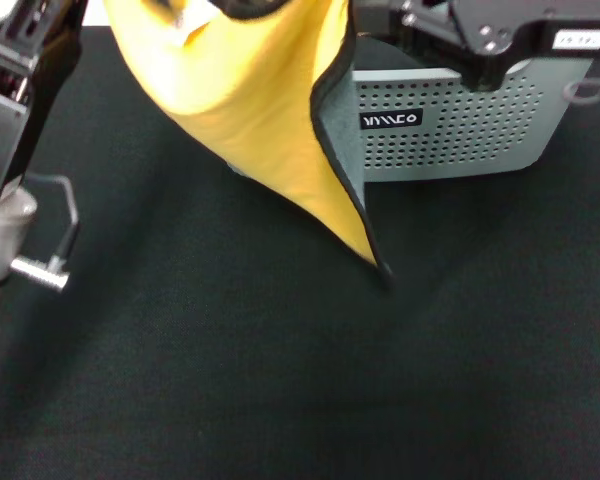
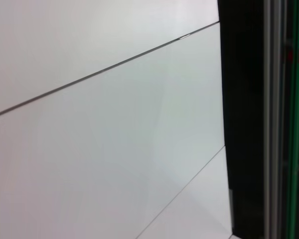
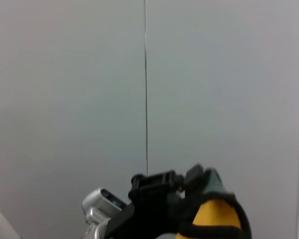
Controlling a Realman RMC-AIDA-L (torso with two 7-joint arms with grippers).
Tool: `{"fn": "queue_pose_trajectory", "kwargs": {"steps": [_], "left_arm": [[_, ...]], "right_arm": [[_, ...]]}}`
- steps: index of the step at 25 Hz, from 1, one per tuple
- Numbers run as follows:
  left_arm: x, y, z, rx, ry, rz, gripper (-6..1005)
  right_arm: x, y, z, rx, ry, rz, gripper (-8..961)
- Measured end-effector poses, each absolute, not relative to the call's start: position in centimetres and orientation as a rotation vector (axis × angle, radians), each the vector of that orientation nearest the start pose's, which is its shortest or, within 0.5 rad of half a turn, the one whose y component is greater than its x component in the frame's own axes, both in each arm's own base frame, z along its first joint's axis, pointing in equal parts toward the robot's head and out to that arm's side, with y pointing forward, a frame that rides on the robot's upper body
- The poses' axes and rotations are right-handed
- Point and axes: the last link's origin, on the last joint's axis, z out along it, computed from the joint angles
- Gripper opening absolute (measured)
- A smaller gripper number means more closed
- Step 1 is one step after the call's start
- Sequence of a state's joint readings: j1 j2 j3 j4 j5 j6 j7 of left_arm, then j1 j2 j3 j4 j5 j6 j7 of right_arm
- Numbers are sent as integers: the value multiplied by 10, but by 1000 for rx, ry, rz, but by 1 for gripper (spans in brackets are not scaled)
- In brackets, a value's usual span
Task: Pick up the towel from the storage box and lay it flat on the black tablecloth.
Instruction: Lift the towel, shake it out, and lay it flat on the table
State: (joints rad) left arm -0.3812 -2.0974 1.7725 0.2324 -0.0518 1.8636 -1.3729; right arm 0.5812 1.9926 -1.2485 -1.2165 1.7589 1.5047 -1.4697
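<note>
We see the towel (image 1: pixel 270 110) hanging yellow-side out at upper centre, above the black tablecloth (image 1: pixel 280 380), before the storage box (image 1: pixel 460 130). The left gripper (image 3: pixel 189 191) seems clamped on its corner; we cannot tell the right gripper's state.

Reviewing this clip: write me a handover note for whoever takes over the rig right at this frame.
Left gripper: seen from the right wrist camera, shut on a corner of the towel.
Right gripper: at the top of the head view above the storage box; fingers out of view.
The towel is out of the box and hangs in the air, yellow face toward the head camera, grey-teal face folding out along one edge, lowest corner just above the black tablecloth.
Done: towel lifted from the box.
Left: spread it and lay it flat on the tablecloth in front of the box, then release.
</note>
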Motion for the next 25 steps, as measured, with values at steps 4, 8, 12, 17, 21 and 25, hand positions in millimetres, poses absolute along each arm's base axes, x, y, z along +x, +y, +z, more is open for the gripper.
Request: {"fn": "queue_pose_trajectory", "kwargs": {"steps": [4, 8, 12, 17, 21, 25], "left_arm": [[-245, 267, 21, -1678, -902, -2140, 85], [-249, 261, 18, -1711, -893, -2095, 148], [-256, 259, 18, -1724, -904, -2042, 270], [-265, 261, 17, -1833, -868, -1898, 438], [-265, 262, 15, -1901, -798, -1829, 504], [-266, 264, 14, -1899, -773, -1792, 570]], "right_arm": [[67, 340, 72, -2804, -114, 1022, 0], [64, 336, 89, -2771, -132, 1005, 0], [59, 334, 103, -2779, -152, 983, 0], [51, 332, 108, -2893, -204, 872, 0], [43, 333, 109, -2989, -228, 714, 0], [34, 331, 115, -3015, -268, 558, 0]]}}
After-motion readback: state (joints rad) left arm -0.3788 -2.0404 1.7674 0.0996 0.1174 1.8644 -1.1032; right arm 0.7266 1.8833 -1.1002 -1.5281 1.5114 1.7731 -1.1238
